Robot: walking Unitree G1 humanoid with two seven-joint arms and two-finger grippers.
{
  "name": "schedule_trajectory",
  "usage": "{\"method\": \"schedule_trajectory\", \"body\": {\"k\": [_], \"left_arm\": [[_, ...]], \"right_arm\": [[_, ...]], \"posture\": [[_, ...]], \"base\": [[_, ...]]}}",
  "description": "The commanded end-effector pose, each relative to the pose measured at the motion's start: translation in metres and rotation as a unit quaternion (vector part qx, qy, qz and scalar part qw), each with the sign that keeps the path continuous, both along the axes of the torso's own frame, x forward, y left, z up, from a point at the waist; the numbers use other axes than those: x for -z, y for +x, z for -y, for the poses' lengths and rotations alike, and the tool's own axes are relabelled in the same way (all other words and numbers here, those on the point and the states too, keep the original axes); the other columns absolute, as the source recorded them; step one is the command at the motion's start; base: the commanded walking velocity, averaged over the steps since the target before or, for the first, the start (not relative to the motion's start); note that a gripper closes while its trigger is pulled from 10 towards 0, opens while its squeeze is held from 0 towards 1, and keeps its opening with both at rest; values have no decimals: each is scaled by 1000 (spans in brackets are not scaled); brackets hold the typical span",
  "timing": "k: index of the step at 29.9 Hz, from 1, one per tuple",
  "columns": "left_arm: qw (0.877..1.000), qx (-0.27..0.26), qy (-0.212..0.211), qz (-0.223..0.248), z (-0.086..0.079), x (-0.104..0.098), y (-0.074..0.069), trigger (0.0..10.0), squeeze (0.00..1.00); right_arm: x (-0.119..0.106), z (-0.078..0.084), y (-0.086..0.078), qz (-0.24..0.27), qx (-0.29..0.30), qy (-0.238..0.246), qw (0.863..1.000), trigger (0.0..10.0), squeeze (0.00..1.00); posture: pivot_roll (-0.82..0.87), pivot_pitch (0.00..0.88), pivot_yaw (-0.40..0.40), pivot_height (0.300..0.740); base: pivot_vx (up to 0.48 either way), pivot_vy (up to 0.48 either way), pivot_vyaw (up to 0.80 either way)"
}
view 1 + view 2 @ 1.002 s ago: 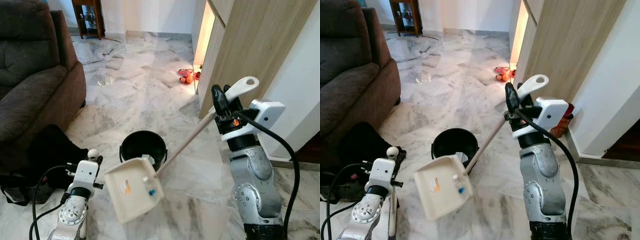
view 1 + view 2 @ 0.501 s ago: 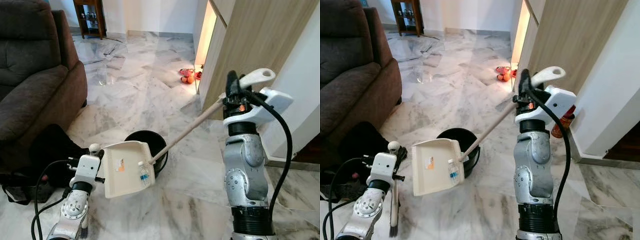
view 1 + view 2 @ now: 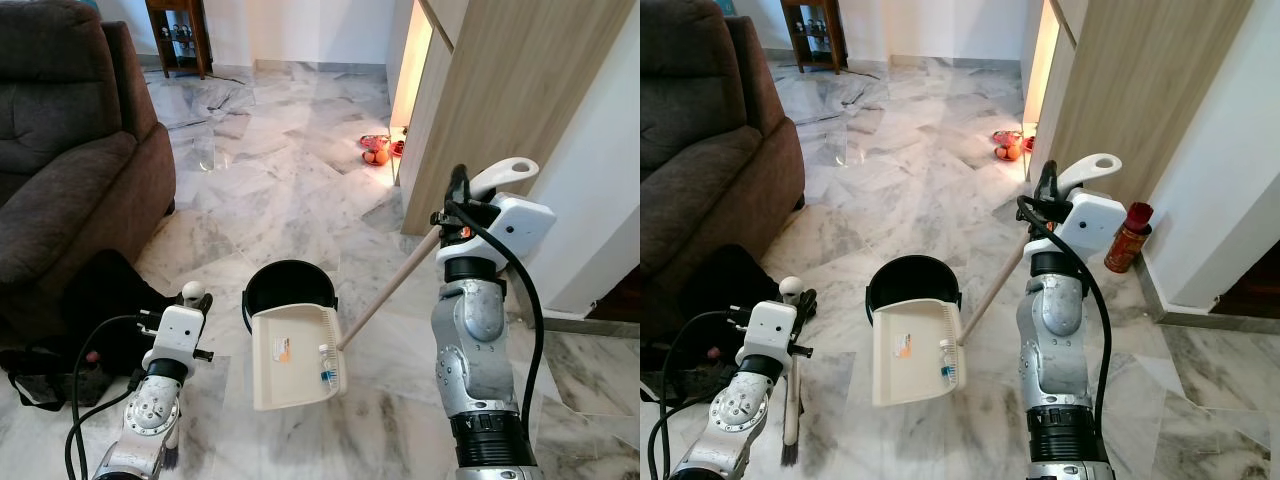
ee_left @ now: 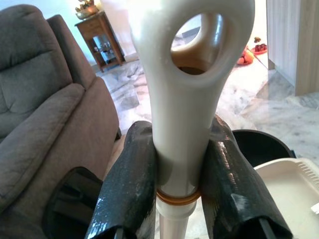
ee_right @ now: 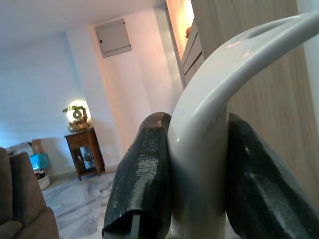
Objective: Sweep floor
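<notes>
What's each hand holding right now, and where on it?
Right hand: cream long-handled dustpan, by its looped handle top. Left hand: cream-handled brush, just below its loop.

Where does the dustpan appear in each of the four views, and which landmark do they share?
Left eye view: dustpan, lower middle, just nearer than the black bucket.
Right eye view: lower middle, same place.
Left wrist view: its pan beyond the left pincer, beside the bucket.
Right wrist view: its white handle, clamped in the right pincer.
Shared landmark: the wooden side table by the far wall.
</notes>
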State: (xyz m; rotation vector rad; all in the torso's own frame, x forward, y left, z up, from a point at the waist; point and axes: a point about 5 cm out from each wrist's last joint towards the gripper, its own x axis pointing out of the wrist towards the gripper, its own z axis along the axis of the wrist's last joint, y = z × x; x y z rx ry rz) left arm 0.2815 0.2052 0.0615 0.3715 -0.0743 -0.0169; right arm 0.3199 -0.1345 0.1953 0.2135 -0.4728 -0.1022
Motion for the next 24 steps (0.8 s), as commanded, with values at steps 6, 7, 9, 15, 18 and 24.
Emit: {"method": "schedule_trajectory", "body": {"k": [6,7,9,15,18,24], "left_arm": [[999,17,15,31,6,-12,4,10000,0],[999,17,15,32,6,-13,4,10000,0],[999,16,16,33,6,-13,4,10000,0],[999,12,16,36,5,-14,3,10000,0],[999,12,16,36,5,-14,3,10000,0],[999,11,16,35,6,-13,3,10000,0]], "right_arm": [[-26,-4,2,65,7,10,998,10000,0],[-26,-4,2,66,8,10,998,10000,0],[-25,-4,3,64,10,8,998,10000,0],[-23,-5,4,61,8,5,998,10000,0],[-21,-6,4,57,5,5,998,10000,0],[-21,-6,5,55,4,-1,998,10000,0]], "posture": [[199,0,-3,740],[198,0,-3,740],[197,0,-4,740],[196,0,-3,740],[197,0,-4,740],[195,0,-4,740]], "base": [[0,0,0],[0,0,0],[0,0,0],[0,0,0],[0,0,0],[0,0,0]]}}
